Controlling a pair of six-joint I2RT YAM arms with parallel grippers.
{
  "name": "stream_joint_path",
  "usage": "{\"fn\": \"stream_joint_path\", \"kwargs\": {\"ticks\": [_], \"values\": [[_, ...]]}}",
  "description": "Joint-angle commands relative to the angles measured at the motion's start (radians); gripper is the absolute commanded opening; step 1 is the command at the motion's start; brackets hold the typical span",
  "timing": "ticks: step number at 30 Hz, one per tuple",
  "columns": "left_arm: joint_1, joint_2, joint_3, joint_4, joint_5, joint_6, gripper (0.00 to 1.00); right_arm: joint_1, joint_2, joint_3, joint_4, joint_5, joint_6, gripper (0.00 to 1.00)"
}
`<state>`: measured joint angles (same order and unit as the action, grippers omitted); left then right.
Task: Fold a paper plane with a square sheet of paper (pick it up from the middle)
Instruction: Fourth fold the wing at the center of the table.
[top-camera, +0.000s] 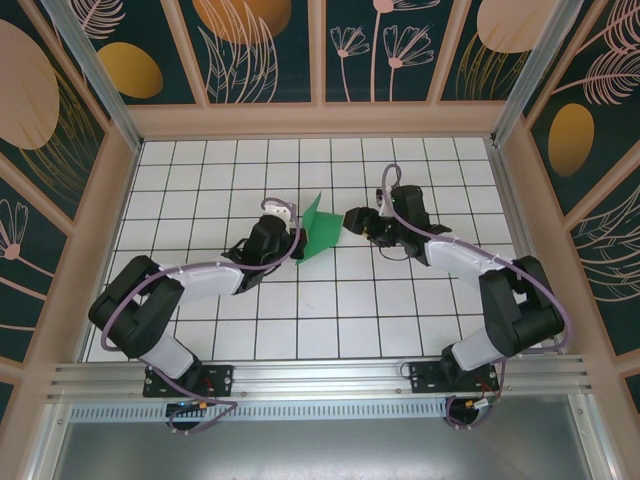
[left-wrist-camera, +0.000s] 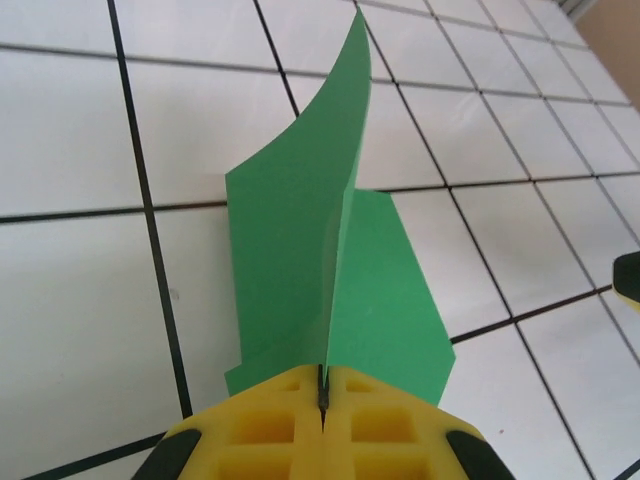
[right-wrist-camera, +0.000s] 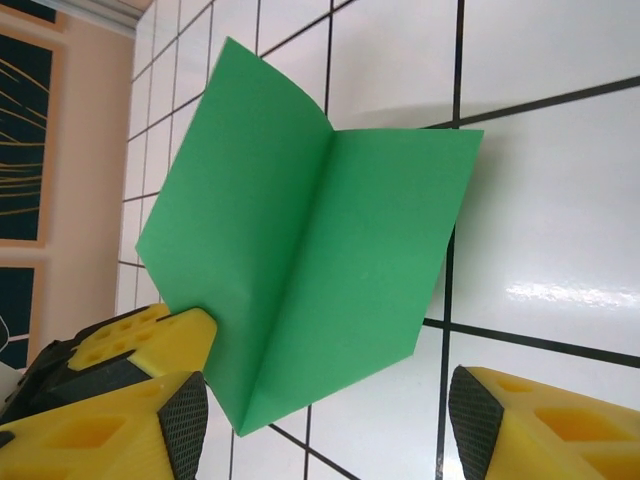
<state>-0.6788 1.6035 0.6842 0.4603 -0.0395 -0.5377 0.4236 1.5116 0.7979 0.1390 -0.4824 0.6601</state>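
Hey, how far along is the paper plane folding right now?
Done: the green sheet has one centre crease. In hand: the left jaws are shut on the sheet's left edge, holding it up, while the right jaws stand open close by. Left: the nose and wing folds; it is not yet a pointed dart.

The square sheet of paper was plain bright green. Beneath it, the table was white with a dark grid. On either side of the paper, the left gripper and right gripper were yellow with black pads. Beyond the paper, the walls were dark teal with peach and orange leaf motifs.
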Motion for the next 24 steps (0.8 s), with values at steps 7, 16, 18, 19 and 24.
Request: {"fn": "stream_joint_path", "kwargs": {"ticks": [7,16,18,19,24], "values": [[0.002,0.162,0.022,0.094,0.228,0.035,0.03,0.041,0.105,0.015,0.108,0.028,-0.013,0.63],[0.004,0.205,0.024,0.132,0.281,-0.004,0.03,0.067,0.193,0.025,0.143,-0.006,-0.027,0.51],[0.003,0.209,0.030,0.134,0.287,-0.025,0.03,0.073,0.204,0.029,0.145,-0.008,-0.030,0.50],[0.006,0.212,0.034,0.135,0.298,-0.035,0.03,0.077,0.211,0.031,0.148,-0.013,-0.030,0.50],[0.016,0.222,0.042,0.162,0.348,-0.097,0.03,0.084,0.237,0.039,0.164,-0.020,-0.019,0.47]]}}
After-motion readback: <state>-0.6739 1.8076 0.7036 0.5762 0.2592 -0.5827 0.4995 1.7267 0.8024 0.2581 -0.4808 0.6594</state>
